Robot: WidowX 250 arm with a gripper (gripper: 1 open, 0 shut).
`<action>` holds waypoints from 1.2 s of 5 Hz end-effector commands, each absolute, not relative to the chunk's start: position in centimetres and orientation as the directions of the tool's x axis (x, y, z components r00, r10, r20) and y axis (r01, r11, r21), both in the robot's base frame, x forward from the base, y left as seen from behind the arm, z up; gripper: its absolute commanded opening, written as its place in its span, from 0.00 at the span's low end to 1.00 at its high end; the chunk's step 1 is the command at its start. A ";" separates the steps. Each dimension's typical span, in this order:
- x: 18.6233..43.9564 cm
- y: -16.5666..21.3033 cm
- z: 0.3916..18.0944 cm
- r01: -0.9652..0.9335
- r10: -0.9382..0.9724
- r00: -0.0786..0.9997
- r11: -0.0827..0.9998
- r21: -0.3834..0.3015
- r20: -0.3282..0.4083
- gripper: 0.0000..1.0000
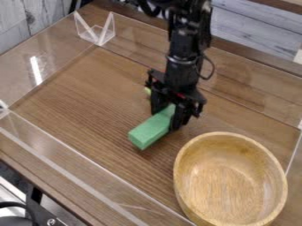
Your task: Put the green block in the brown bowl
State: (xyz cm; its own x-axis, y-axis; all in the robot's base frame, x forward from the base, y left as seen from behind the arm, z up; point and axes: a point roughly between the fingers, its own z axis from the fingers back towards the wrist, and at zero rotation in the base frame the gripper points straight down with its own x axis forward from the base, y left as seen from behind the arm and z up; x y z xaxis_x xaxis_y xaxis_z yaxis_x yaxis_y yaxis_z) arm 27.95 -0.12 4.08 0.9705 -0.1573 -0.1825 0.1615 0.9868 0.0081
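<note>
The green block point(148, 131) lies slanted on the wooden table, its near end pointing to the front left. My gripper point(175, 112) comes straight down over the block's far end, with a finger pressed against each side of it. The block's near end rests on the table. The brown bowl point(181, 177) sits at the front right, upright and holding nothing, a short way to the right of the block. The black arm hides what lies directly behind the gripper.
Low clear plastic walls point(48, 146) fence the wooden table point(83, 88) at the front left and along the back. A small clear plastic stand point(94, 29) sits at the back left corner.
</note>
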 end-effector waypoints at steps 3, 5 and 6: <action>26.2 -8.4 12.5 0.122 -0.122 0.992 0.991 0.061 -0.012 0.00; 22.5 -15.1 11.1 0.238 -0.238 0.971 0.971 0.033 -0.011 0.00; 20.6 -15.2 9.9 0.255 -0.255 0.967 0.967 0.024 -0.028 0.00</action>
State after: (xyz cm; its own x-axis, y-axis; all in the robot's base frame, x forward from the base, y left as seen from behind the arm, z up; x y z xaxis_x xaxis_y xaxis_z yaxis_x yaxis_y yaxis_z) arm 20.40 -14.92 8.47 0.9654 -0.2472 -0.0834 0.2513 0.9670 0.0429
